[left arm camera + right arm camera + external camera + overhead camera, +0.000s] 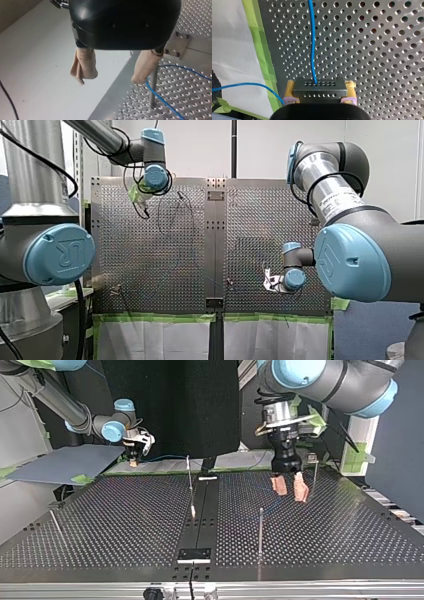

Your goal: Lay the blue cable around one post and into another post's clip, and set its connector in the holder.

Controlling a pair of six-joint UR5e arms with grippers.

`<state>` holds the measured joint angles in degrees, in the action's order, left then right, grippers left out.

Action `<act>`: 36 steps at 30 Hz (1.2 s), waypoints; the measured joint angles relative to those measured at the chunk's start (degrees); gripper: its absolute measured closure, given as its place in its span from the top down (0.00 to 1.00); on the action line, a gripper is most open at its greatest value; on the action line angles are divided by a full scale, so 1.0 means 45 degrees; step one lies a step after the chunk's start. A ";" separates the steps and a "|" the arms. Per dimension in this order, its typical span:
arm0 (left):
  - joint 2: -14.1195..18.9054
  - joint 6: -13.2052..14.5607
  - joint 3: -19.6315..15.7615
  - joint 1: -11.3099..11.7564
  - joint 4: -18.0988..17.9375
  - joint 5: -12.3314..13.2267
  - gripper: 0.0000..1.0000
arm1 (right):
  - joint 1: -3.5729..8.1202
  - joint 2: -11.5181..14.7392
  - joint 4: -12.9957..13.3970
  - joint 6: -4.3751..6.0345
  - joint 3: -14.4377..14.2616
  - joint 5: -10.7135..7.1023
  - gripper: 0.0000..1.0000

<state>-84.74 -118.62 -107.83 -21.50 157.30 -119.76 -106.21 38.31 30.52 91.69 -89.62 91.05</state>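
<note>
My right gripper (320, 93) is shut with its yellow pads on the black connector (319, 86). The blue cable (313, 50) runs from the connector straight ahead over the perforated plate. In the top view this gripper (134, 460) hangs at the far left edge of the table, and the cable (161, 457) trails from it toward the middle. My left gripper (110, 80) stands open with beige pads and nothing between them. One pad is next to a thin metal post (154, 85), and the cable (160, 96) passes the post near the pad. A flat screwed plate sits on the centre strip near the front edge.
More thin posts stand on the plate (189, 472), (260, 530), (55, 522). A grey sheet (65, 462) lies beyond the table at the top view's left. Green tape (264, 57) edges the plate, with white covering past it.
</note>
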 joint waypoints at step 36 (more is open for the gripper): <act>-0.0838 -0.2376 0.0041 0.1754 -0.0979 0.4220 1.00 | 0.0000 -0.0079 0.0088 -0.0007 0.0000 -0.0037 0.23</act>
<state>-88.52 -129.32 -107.64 -13.61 152.89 -100.77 -106.21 37.96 30.92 91.66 -89.62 90.89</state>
